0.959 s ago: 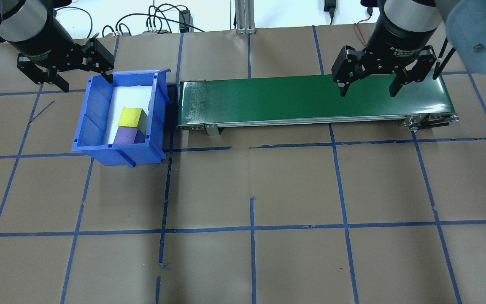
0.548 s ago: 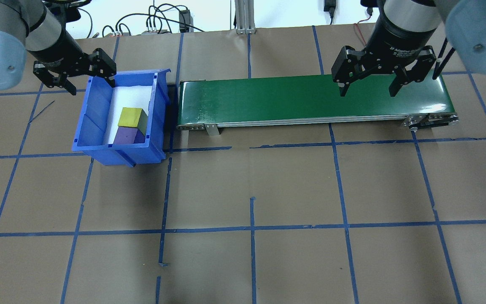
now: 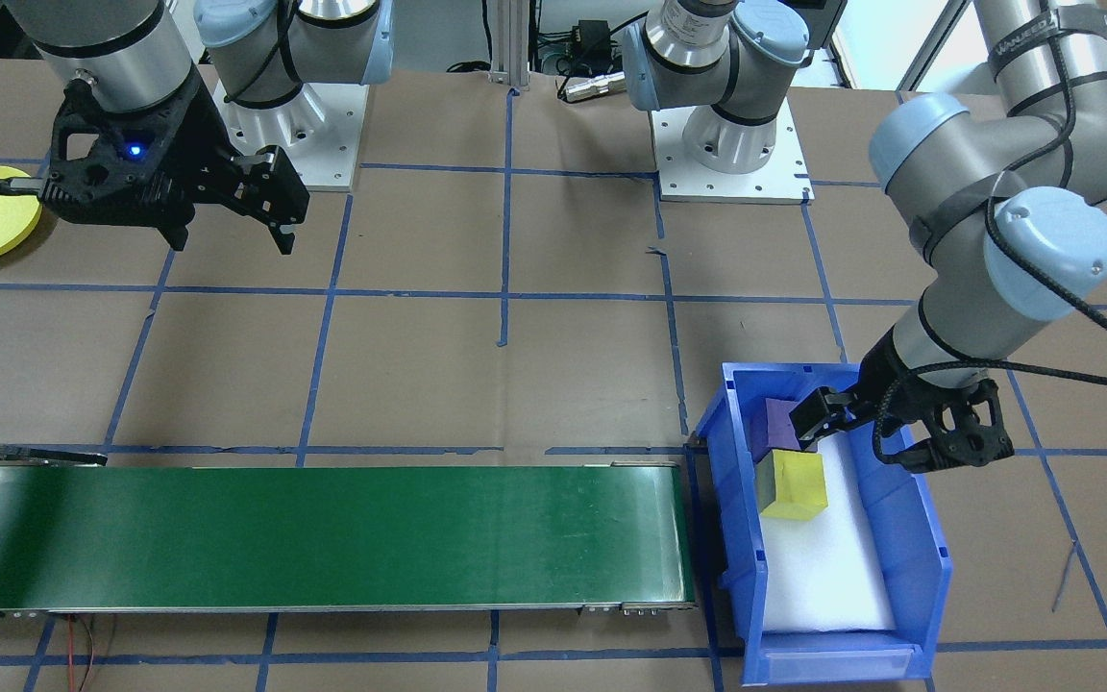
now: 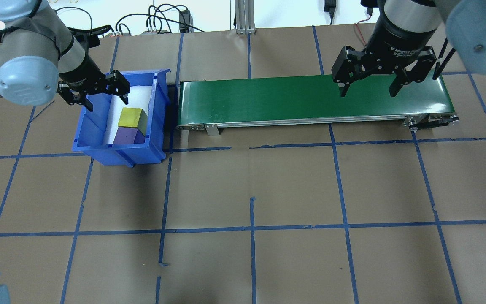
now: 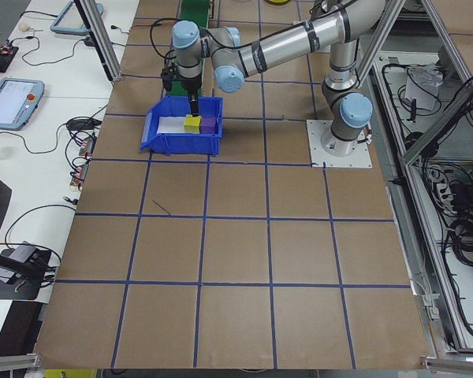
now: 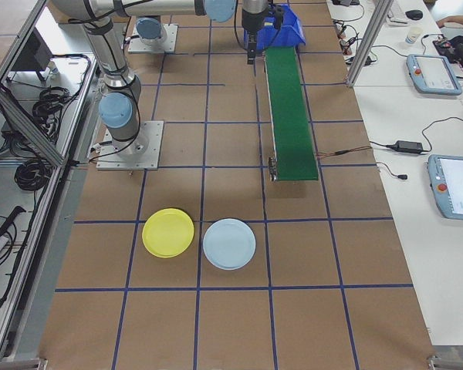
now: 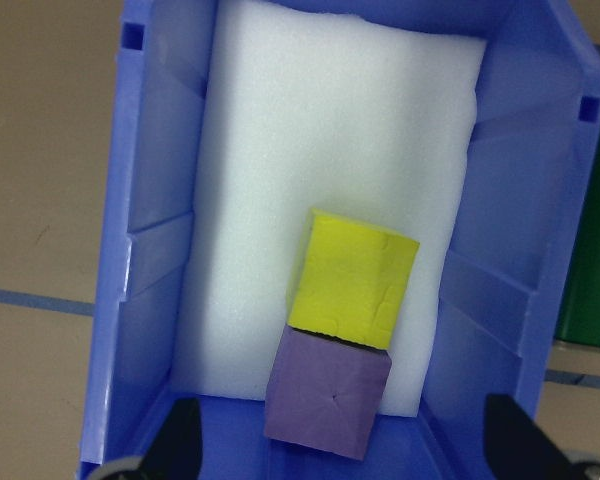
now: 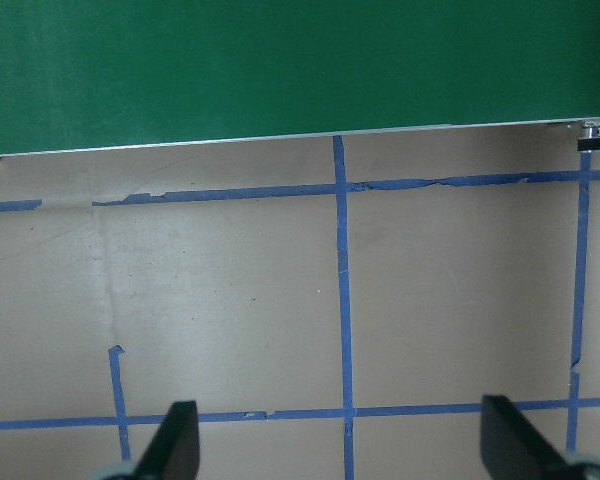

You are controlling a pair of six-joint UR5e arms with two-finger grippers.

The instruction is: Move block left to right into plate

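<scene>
Blue bin (image 4: 99, 150): at the left of the overhead view, on the brown-papered tabletop (image 4: 251, 190), just beside the left end of the conveyor; white foam pad (image 7: 320, 150) lines its floor.
Left claw (image 4: 99, 95): over the bin's near half, jaws spread wide and gripping nothing; both fingers are still above the bin.
Yellow block (image 4: 130, 117): on the foam, toward the bin's near end, untouched.
Purple block (image 4: 125, 136): touching the yellow block's near side, against the bin's near wall (in the left wrist view it sits at a slight angle to the yellow one).
Green conveyor belt (image 4: 310, 99): runs from the bin toward the right; nothing rests on it.
Right claw (image 4: 367, 89): above the tabletop on the near side of the belt, jaws apart, holding nothing.
Yellow plate (image 6: 168, 233): on the tabletop well apart from the bin, beyond the conveyor's right end on the robot's side; no block in it.
Pale blue plate (image 6: 229, 243): just beside the yellow plate, rims close but whether touching I cannot tell.
</scene>
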